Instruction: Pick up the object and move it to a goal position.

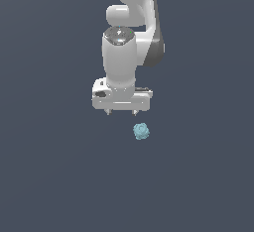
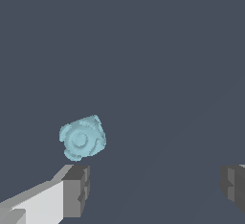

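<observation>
Approach was the step in hand, as far as these views allowed a judgement: nothing had been grasped yet. The tool [image 1: 121, 113] hung from the white arm [image 1: 130, 8] with its jaws spread wide and nothing between them; in the wrist view one grey fingertip [image 2: 76, 189] showed low at one side and the other sat far across the frame, with bare surface between. The object [image 1: 142, 131], a small pale teal lump with a bumpy skin and a ring-like mark on its upper face, lay on the plain dark bench [image 1: 49, 176], apart from the tool. In the exterior view it sat just below the fingertips and a little toward that view's right. In the wrist view it lay near one fingertip but outside the gap, not centred in it. No goal marker was visible in either picture. The next move probably called for shifting the tool sideways until the lump sat midway between the jaws, then descending around it and closing.
</observation>
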{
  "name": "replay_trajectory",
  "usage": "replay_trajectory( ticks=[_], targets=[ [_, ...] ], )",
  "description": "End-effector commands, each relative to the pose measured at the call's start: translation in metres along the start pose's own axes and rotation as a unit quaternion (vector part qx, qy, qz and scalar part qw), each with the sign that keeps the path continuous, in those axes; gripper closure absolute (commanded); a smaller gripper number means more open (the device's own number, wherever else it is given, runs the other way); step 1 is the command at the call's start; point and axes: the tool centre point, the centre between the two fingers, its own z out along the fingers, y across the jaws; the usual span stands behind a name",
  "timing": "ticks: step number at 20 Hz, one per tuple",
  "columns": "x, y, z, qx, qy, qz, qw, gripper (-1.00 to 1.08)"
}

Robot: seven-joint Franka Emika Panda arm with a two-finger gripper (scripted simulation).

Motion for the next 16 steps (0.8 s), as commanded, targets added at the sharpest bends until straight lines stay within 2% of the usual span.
replay_trajectory(
  ticks=[1, 4, 10, 16],
  targets=[
    [0.0, 0.0, 0.0, 0.0, 0.0, 0.0, 1.0, -0.92],
    [0.0, -0.006, 0.002, 0.002, 0.0, -0.006, 1.0, -0.92],
    [-0.001, -0.035, 0.008, 0.011, 0.0, -0.031, 0.9995, -0.92],
    [-0.001, -0.037, 0.012, 0.011, -0.001, -0.037, 0.9993, -0.92]
  ],
)
